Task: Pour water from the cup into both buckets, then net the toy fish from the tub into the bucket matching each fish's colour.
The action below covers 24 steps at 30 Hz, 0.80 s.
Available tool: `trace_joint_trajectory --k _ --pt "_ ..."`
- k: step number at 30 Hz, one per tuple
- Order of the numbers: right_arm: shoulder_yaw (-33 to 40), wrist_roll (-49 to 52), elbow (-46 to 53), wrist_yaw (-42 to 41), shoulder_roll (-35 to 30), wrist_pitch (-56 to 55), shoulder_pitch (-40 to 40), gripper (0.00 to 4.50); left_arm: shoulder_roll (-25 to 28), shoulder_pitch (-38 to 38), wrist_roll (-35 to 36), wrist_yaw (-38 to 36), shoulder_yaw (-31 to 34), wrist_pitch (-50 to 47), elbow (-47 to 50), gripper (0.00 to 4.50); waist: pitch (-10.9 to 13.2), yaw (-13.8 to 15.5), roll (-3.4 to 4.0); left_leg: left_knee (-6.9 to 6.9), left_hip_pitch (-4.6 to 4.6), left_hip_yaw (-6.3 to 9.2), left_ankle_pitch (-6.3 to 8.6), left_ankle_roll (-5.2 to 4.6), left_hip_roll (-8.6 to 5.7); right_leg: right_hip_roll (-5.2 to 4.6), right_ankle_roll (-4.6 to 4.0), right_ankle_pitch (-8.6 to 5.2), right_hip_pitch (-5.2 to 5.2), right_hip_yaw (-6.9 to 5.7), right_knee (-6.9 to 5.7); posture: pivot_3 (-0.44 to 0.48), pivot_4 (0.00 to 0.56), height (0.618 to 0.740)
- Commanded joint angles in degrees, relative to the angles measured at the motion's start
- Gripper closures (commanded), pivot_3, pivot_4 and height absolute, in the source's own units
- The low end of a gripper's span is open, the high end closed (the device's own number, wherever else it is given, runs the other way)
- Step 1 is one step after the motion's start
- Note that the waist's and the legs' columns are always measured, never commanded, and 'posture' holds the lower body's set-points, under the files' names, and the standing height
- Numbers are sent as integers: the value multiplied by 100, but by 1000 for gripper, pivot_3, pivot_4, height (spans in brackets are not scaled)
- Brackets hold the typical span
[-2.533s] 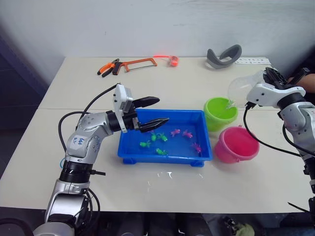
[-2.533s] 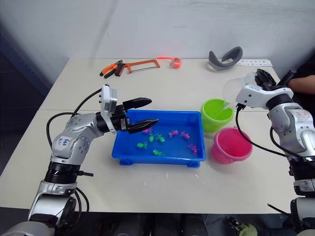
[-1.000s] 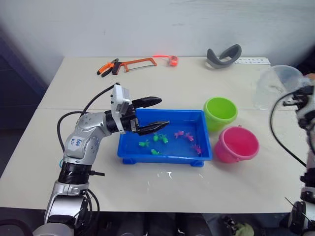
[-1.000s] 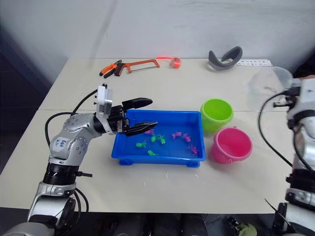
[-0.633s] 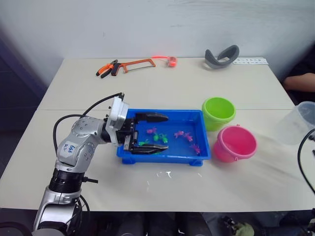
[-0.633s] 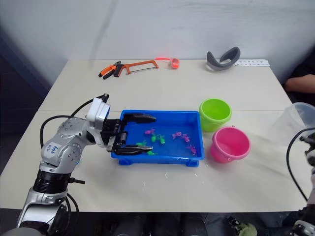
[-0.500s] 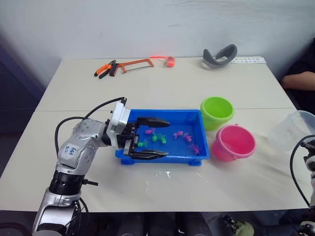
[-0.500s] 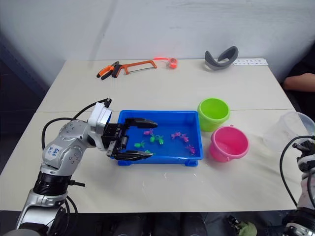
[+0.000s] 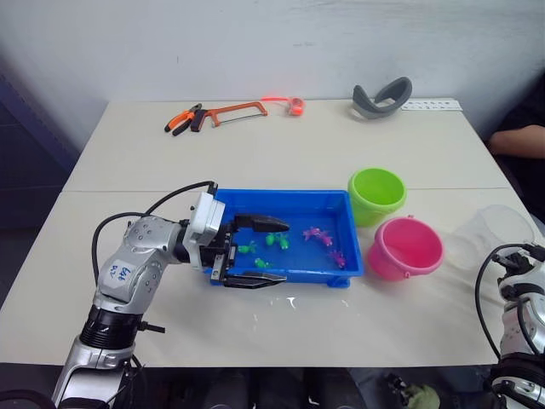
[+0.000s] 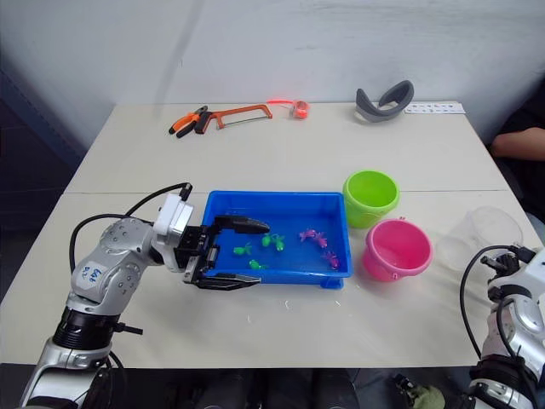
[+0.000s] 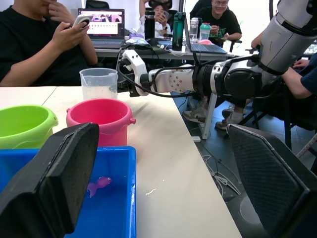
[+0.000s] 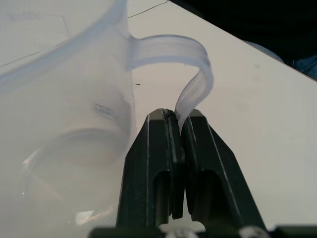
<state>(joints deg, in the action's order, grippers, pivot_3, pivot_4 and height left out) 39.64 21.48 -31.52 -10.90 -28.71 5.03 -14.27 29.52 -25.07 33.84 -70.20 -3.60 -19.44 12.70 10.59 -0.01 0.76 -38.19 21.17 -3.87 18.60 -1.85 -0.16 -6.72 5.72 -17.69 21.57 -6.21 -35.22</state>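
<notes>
Fish [image 9: 322, 238], pink and green, lie in our blue tub [image 9: 289, 203] mid-table, with our left gripper [image 9: 257, 252] spread wide over its left end. Our right gripper [image 12: 179, 130] pinches the clear cup [image 10: 477, 234] by its handle near the table's right edge, beside the pink bucket [image 9: 406, 249] and green bucket [image 9: 378, 195].

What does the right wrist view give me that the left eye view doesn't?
Right wrist view adds the grip detail: the right gripper is shut on the thin looped handle of the clear cup.
Left eye view adds the layout: the blue tub with pink and green toy fish, the green bucket, the pink bucket, the open left gripper at the tub's left end, and the hacksaw and pliers at the far edge.
Shared: the cup and the table.
</notes>
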Motion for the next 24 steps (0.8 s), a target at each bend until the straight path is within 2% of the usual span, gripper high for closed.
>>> trace_joint_trajectory --k 1,3,5,6,7,13,16,17,21,24 --pt "82 94 460 2 -60 -12 353 2607 57 83 100 94 79 -25 272 0 0 13 0 1 0 1 0 0 -1 -1 0 0 0 0 0 0 150 740" --pt "100 190 932 -51 -13 158 728 1788 80 142 116 141 122 -40 312 0 0 18 0 2 1 2 0 0 -1 -2 0 0 0 -1 2 0 150 740" --pt "150 334 1523 -87 69 383 1198 599 116 212 126 166 171 -41 330 0 0 16 1 3 2 3 0 0 -1 -3 0 0 0 -1 4 0 150 740" --pt "201 451 1861 -92 130 518 1444 200 139 239 130 175 196 -38 321 0 0 14 1 3 1 3 0 0 0 -4 0 0 0 0 4 0 150 740" --pt "261 587 2178 -114 181 659 1690 44 159 274 138 199 227 -44 325 0 0 13 1 4 1 3 0 0 0 -6 0 0 0 1 3 0 150 740" --pt "790 1608 4168 -577 280 1228 3014 44 347 585 234 509 686 -112 330 0 1 1 19 11 -1 4 5 -1 0 -42 0 0 0 0 14 0 150 740" --pt "1026 2267 5194 -1020 -263 1729 3366 44 317 898 127 1130 1341 76 254 0 6 -31 35 13 -6 0 10 -7 -2 -48 0 0 0 3 19 0 150 740" --pt "1072 2412 5353 -1055 -377 1847 3406 44 305 950 69 1241 1447 170 226 0 7 -39 37 14 -9 -10 14 -14 -4 -54 1 0 0 8 20 0 150 740" --pt "1124 3201 5873 -2142 -1134 1864 3141 44 306 1399 -87 1790 2290 654 7 0 11 1 12 13 -14 -7 15 -15 -3 -55 0 0 0 2 22 0 150 740" --pt "581 3183 5987 -2617 -1565 1993 2846 44 378 1752 -246 2108 2888 1023 -281 0 15 14 0 14 -10 -5 20 -19 -3 -57 1 0 1 -3 27 0 150 740"
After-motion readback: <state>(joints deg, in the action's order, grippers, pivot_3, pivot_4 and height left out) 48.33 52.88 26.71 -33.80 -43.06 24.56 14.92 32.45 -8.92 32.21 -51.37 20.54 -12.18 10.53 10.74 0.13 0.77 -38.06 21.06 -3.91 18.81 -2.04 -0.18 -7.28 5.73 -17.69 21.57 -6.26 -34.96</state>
